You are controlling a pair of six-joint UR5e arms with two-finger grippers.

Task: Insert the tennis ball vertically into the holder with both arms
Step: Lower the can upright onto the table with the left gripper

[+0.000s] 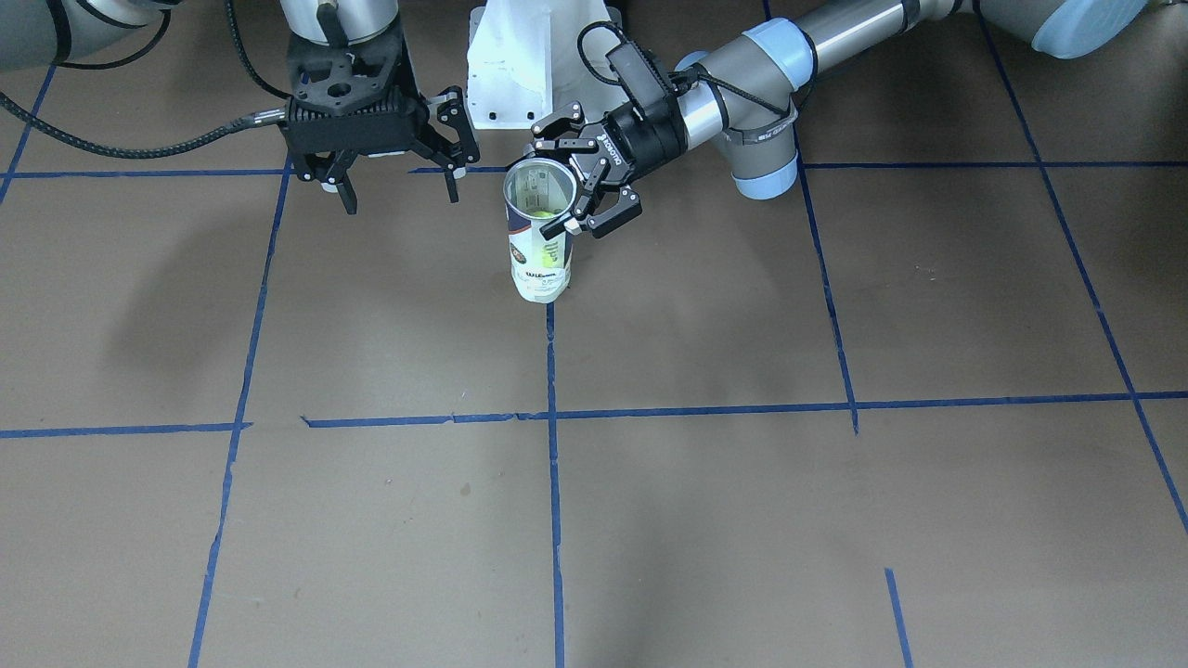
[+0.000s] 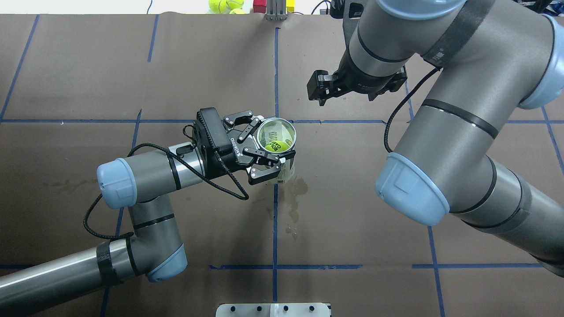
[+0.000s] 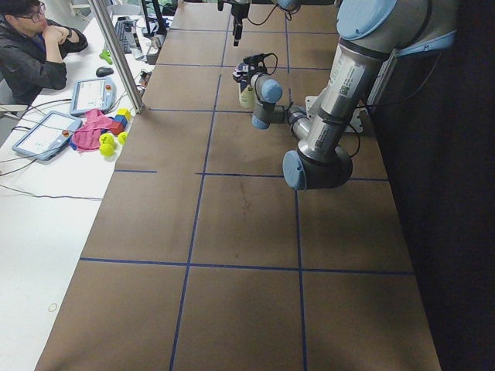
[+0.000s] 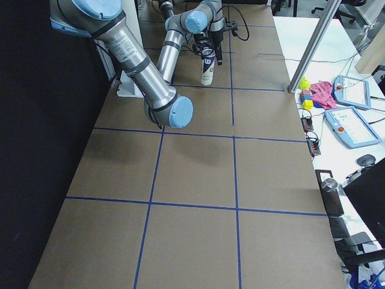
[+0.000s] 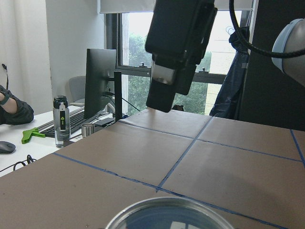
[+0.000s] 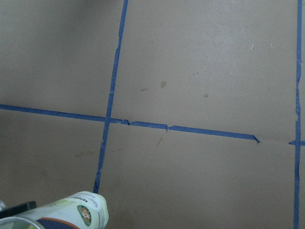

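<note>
- The ball [image 2: 279, 143] lies inside the holder [image 1: 538, 267], its yellow-green showing through the open mouth, so the insertion looks done.
- What seems left is small: letting go of the holder and drawing both arms back, if the task asks for that.
- The left fingers [image 1: 608, 215] reach in level and sit on either side of the holder near its rim. They appear to clasp it, spread about as wide as the tube.
- The right fingers [image 1: 452, 181] hang wide apart and hold nothing, just beside the holder on its right-arm side and above the counter [image 1: 835, 520].
- The holder stands upright near the middle of the counter, its foot at the central blue tape line [image 1: 554, 464], about midway between the robot-side edge and the operators' edge.
- It is a clear tube with a white and navy label around it and a bright ring at the mouth; no lid is on it.
- How deep the ball sits cannot be told exactly; it looks low in the tube.
</note>
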